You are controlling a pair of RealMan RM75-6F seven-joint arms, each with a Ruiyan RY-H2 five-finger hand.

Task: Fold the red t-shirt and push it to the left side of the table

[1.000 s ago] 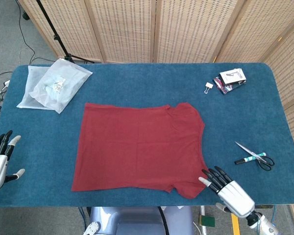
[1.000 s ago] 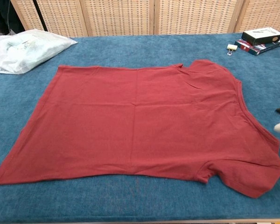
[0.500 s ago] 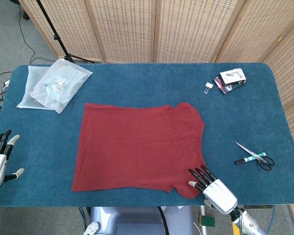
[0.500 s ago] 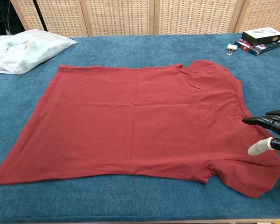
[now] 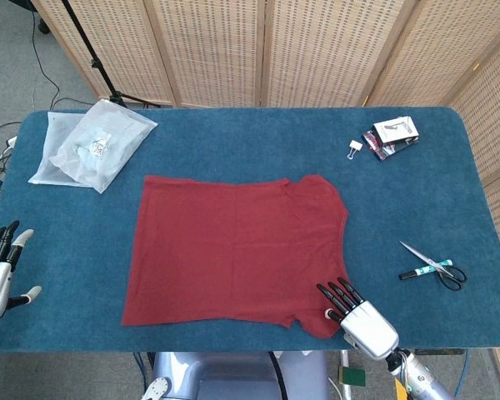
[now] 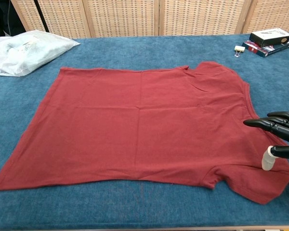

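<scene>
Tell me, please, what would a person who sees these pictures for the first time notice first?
The red t-shirt catches the eye first, spread flat in the middle of the blue table. Next comes the right hand at the shirt's near right sleeve, its dark fingers stretched out above the fabric. At the far left corner lies a clear plastic bag.
</scene>
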